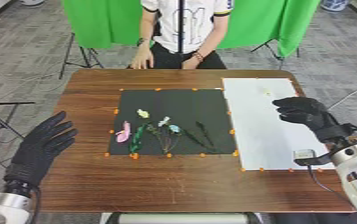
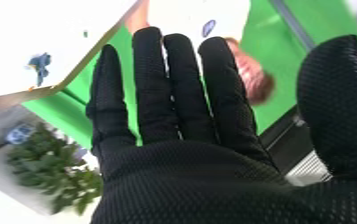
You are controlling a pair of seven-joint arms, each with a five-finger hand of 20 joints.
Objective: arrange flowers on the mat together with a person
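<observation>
Head view has a brown wooden table (image 1: 192, 187) across the middle and bottom of the frame, its varnished grain streaked and shiny. Smooth green fabric (image 1: 277, 25) hangs in soft folds behind it, along the top. A smooth, white rectangular sheet (image 1: 259, 125) lies on the right part of the table; left of it, at the centre of the frame, lies a matte, wide black mat (image 1: 210, 100).

At the lower left is the robot's left hand (image 1: 39, 147), in black fabric, its fingers straight and pointing up the frame. The robot's right hand (image 1: 303, 112), in a matching glove, is over the right edge of the white sheet. The right wrist view brings out its fine mesh: the fingers are long, straight and slightly parted, the thumb stands well away from them, and nothing is pinched between.

The artificial flowers lie across most of the lower part of the black mat: a bright green leafy sprig (image 1: 137, 140), slender dark green sprigs (image 1: 197, 139), a plump, elongated pink flower (image 1: 123, 134) at the left, and small ruffled heads, one pale yellow (image 1: 142, 113), one white (image 1: 164, 121), one pale blue (image 1: 174, 128). Tiny orange tabs (image 1: 231, 131) dot the edges of mat and sheet.
</observation>
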